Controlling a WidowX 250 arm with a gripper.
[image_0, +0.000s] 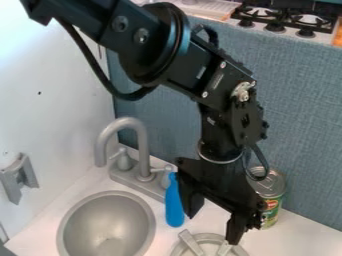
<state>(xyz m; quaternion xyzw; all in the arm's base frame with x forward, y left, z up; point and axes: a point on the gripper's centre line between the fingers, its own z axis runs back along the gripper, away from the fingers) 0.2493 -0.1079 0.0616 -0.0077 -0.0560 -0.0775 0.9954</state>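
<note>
At the left of the view is the metal sink (83, 214); the blue object (174, 202) stands or leans near its right rim, so a sideways knock could tip it into the basin. The grey faucet (141, 150) rises behind, and a low swing of the arm toward that side could catch the spout. Next comes the pincer (213, 229), wide open with nothing seen between its fingers. Its left-hand finger is right beside the blue object, so a small shift that way could push it over. Just below is the round grey piece (212, 245) with its raised bar, on the white table (308, 237); if the pincer drops slightly off line, a tip could press on the bar and skid the piece aside. At the right, the can (271, 206) sits close behind the pincer, where a backward turn could bump it.
</note>
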